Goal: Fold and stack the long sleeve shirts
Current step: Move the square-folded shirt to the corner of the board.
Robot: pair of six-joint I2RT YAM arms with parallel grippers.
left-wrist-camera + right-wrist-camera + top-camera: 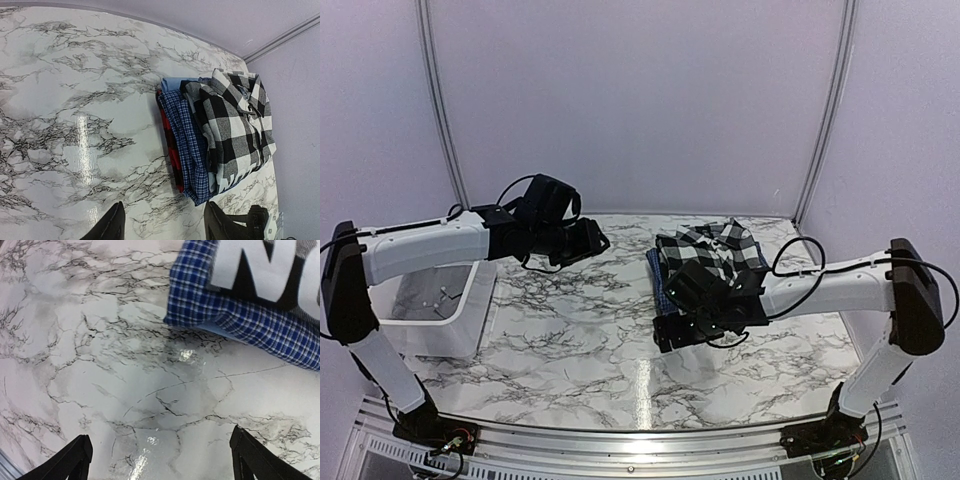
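Check shirt [235,125] is lying folded on top of a stack in the right half of the table [570,340], toward the far edge, its white lettering showing at the end facing the near edge. Blue shirt [192,145] is lying folded directly beneath it, sticking out along the stack's left side. A red cloth [172,145] and a light blue cloth [172,84] are peeking out below that. Right hand [162,460] is hovering at the near end of the stack, fingers spread wide over bare table and gripping nothing; the blue shirt's corner is sitting just beyond the fingertips. Left hand [165,220] is hanging above the left half of the table, well apart from the stack, fingers partly spread and gripping nothing. A white bin [470,310] is sitting at the table's left edge, below the left arm.
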